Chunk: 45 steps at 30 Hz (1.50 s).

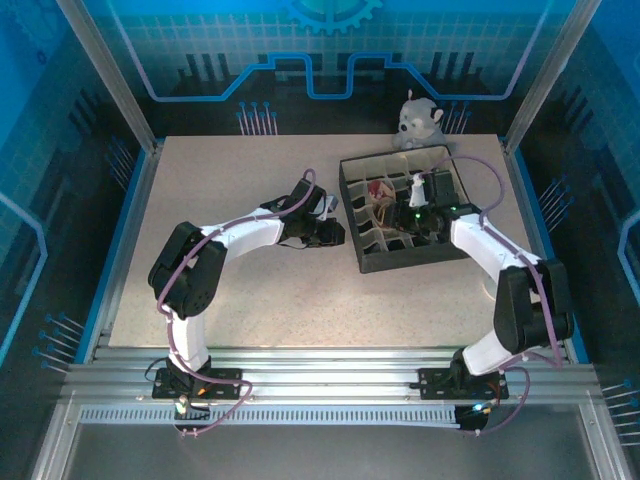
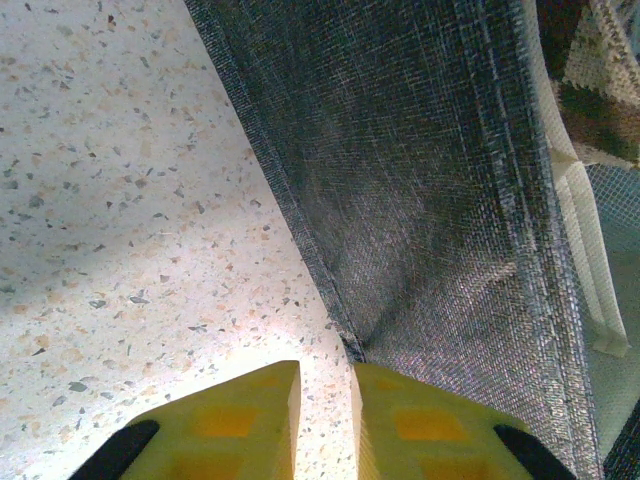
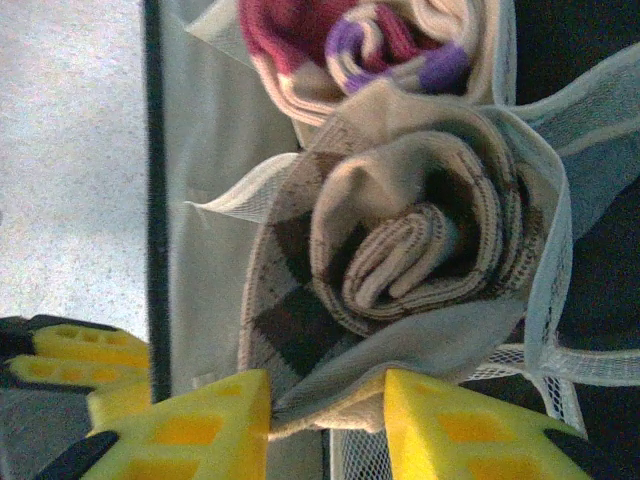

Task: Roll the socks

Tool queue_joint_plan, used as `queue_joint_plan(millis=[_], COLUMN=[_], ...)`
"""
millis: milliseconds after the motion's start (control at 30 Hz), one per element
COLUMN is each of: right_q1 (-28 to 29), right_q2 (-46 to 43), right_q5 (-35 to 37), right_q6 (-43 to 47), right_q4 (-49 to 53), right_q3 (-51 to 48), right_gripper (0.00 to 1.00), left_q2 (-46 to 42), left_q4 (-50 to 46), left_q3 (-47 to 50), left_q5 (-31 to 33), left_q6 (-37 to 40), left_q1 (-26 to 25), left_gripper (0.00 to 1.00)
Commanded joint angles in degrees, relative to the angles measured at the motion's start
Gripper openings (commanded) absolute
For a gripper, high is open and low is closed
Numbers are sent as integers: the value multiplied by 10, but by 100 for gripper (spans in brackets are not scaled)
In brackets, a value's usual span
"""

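Observation:
The brown-and-tan argyle sock [image 3: 420, 240] is rolled into a spiral and sits in a mesh-walled compartment of the dark organizer box [image 1: 400, 262]. My right gripper [image 3: 328, 395] reaches into the box [image 1: 400, 215], and its yellow fingers press the roll's lower edge and a fold of divider cloth from both sides. Just beyond it, the beige sock with red and purple stripes [image 3: 330, 40] lies rolled in the neighbouring compartment [image 1: 378, 190]. My left gripper [image 2: 325, 380] hovers low over the table against the box's grey outer wall [image 2: 420, 180], jaws a narrow gap apart with bare table between them.
A grey plush toy [image 1: 418, 122] stands at the table's back edge behind the box. The speckled tabletop [image 1: 230, 170] stretches left of the box. The left gripper's yellow fingers [image 3: 80, 355] show outside the box wall in the right wrist view.

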<state>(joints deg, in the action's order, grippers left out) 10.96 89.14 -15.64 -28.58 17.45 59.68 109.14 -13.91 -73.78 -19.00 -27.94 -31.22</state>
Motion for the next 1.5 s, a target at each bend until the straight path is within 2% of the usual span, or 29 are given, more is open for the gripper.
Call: queue_joint_plan(millis=[0,167,333,533,667,833,933,1100,1233,1367,1467], right_q1=[4,-1,-1,-2,6,13,17,30,24,-8,-45], right_q2=[27,56,78,95,53,8,-3,-8,-47,-122,-181], right_q5=[-5,-1,56,71,89,135,148,143,151,173,184], right_q6=[-6,-13,19,38,48,74,92,108,130,159,173], right_q4=[28,20,51,78,86,127,147,146,129,119,114], right_q3=[35,39,63,87,106,148,159,143,112,69,34], right_gripper=[33,36,39,42,42,48,47,45,45,50,60], left_q2=[-9,-10,-8,-9,-9,-13,-17,-27,-53,-102,-147], left_q4=[-11,-14,-18,-21,-25,-26,-28,-34,-52,-84,-87], left_q3=[4,3,2,2,3,2,3,6,7,14,34], left_q5=[-16,-15,-15,-14,-13,-9,-6,-2,14,59,80], left_q6=[14,17,19,21,22,26,28,36,82,149,187], left_q1=[4,4,4,5,6,7,8,11,15,31,52], left_gripper=[17,17,17,17,17,17,17,17,18,27,34])
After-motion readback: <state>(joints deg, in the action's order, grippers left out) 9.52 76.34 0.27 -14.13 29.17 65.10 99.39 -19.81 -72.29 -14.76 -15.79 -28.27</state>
